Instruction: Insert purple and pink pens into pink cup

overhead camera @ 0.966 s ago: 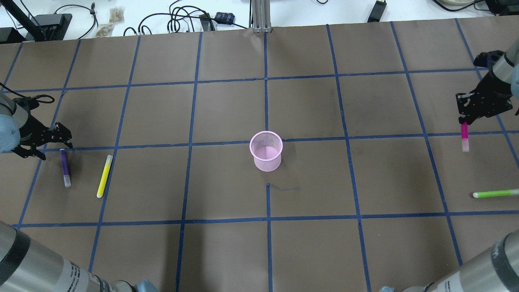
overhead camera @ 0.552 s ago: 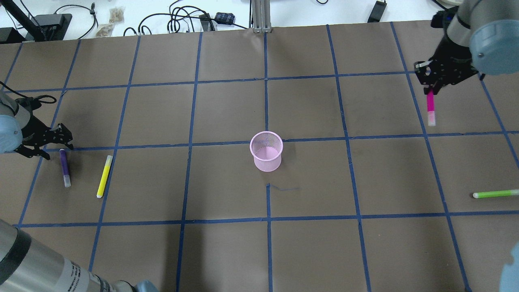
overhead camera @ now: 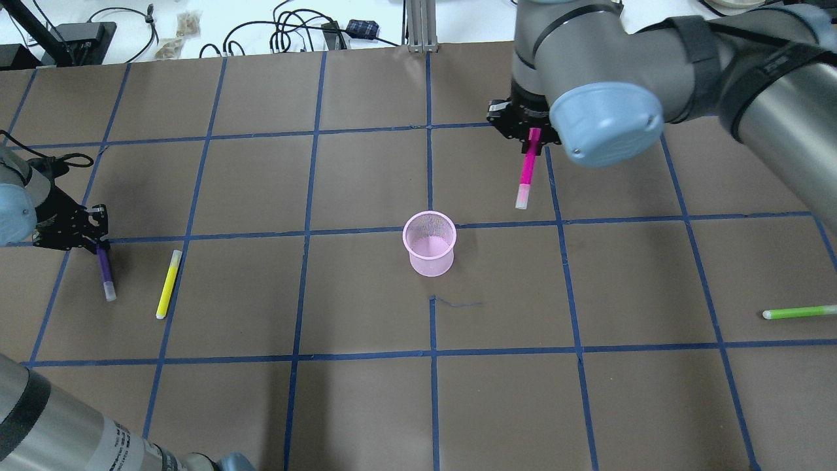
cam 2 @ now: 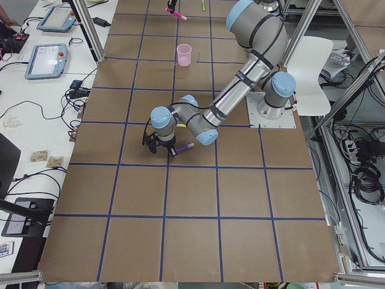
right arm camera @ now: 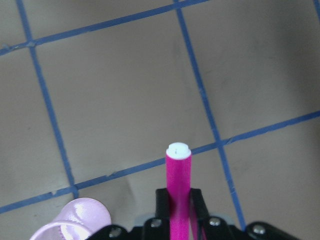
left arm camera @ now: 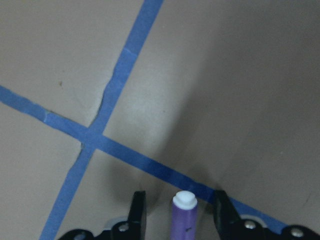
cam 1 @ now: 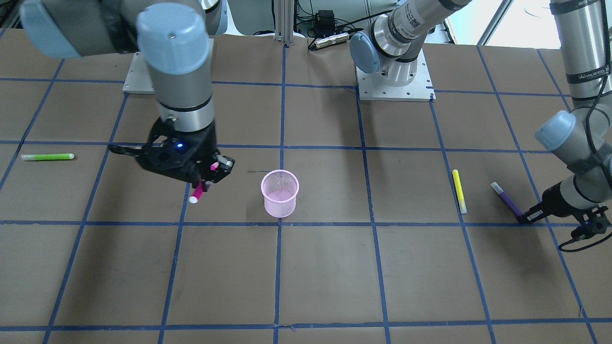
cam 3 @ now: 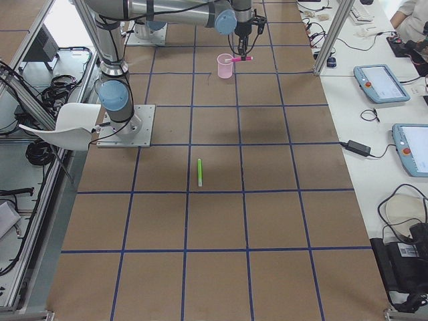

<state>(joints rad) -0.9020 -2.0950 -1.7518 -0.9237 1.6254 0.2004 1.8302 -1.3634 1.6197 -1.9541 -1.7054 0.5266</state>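
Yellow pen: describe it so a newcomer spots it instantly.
Overhead, from the pink cup mid-table look far left toward the left gripper. Two pens lie there; the yellow pen is the one nearer the cup, clear of the gripper, unlike the purple pen.

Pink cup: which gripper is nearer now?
Right. The right gripper, shut on the pink pen, hangs close to the pink cup, beyond it and rightward. The left gripper is far off at the table left end, straddling the purple pen.
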